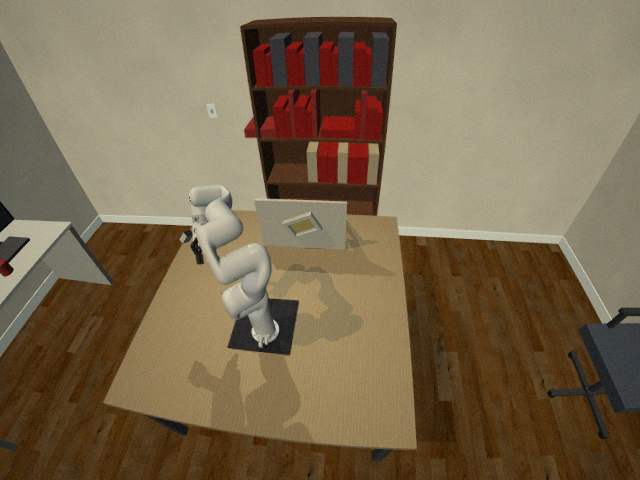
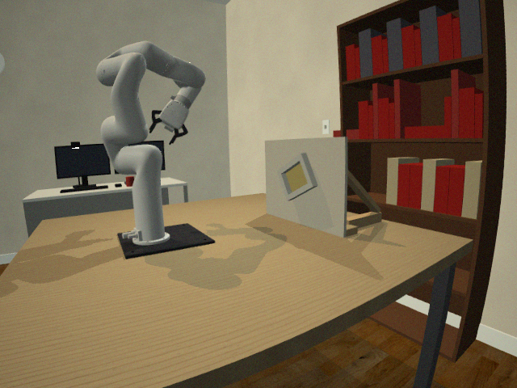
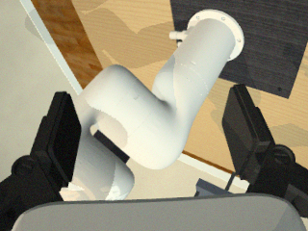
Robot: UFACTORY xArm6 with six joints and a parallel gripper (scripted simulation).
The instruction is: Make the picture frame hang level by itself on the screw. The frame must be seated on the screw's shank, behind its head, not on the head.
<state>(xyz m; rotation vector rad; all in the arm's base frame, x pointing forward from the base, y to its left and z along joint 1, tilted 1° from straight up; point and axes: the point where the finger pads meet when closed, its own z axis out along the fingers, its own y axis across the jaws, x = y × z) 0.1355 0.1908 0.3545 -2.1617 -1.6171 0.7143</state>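
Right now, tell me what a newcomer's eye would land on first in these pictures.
The white arm comes first, folded high over its dark base plate near the middle of the table, its gripper open and holding nothing. Next is the picture frame, hanging crooked on the grey wall panel at the table's far edge. Behind that stands a bookshelf of red and grey books.

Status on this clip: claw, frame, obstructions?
Claw open, empty, well away from board. Picture frame hangs tilted on wall panel. Nothing between them.
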